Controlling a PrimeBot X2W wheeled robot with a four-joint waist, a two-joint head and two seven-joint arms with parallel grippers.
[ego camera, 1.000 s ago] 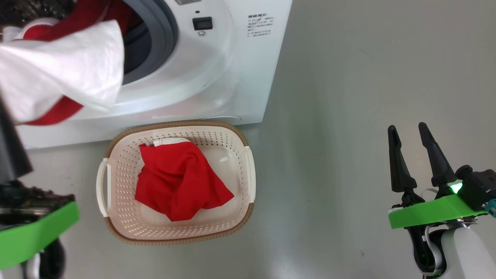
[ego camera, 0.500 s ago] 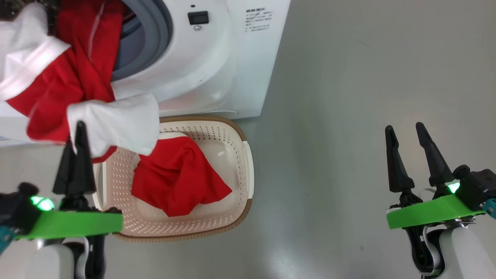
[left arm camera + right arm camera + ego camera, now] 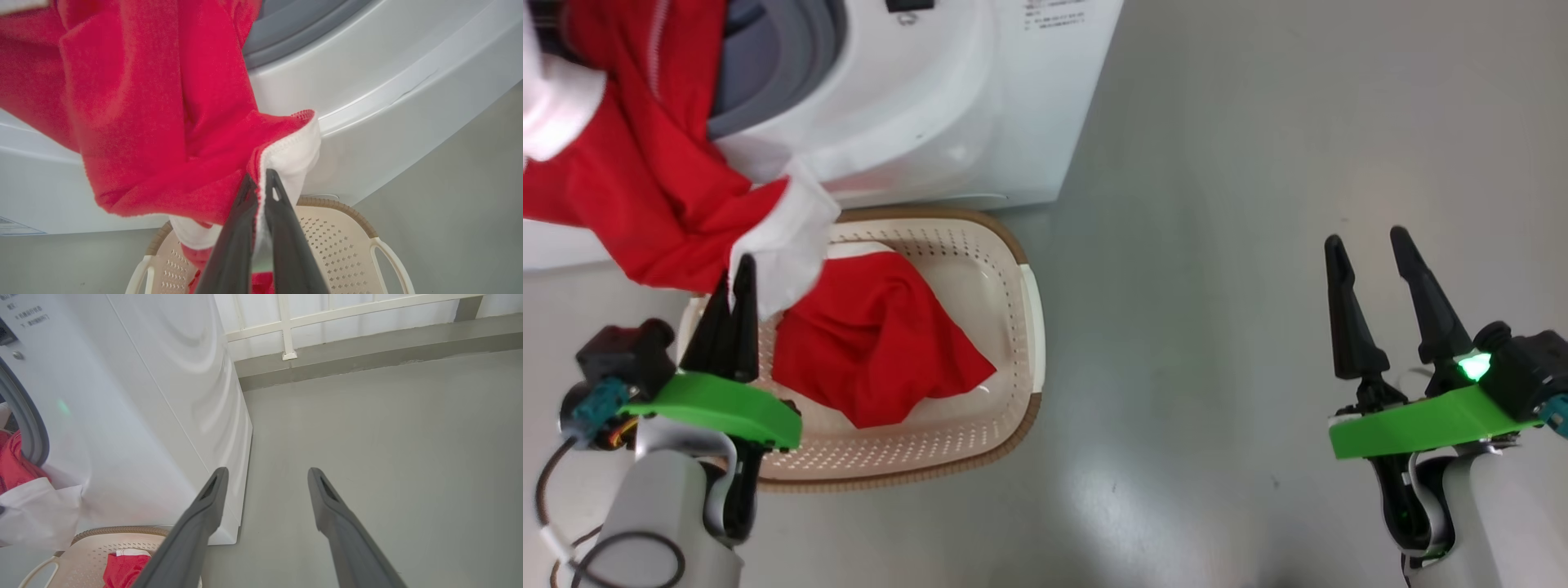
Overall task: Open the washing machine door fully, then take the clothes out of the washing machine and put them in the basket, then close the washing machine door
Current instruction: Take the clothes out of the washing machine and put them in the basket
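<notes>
Smooth grey floor, white railing along far wall. Washing machine at 11 o'clock, basket below at 9. Left jaws pinch clothes by white hem at 10; right jaws wide, empty

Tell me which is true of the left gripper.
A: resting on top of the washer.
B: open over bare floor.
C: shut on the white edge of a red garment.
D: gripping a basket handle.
C: the left gripper is pinched shut on the white hem of the red garment, above the basket.
</notes>
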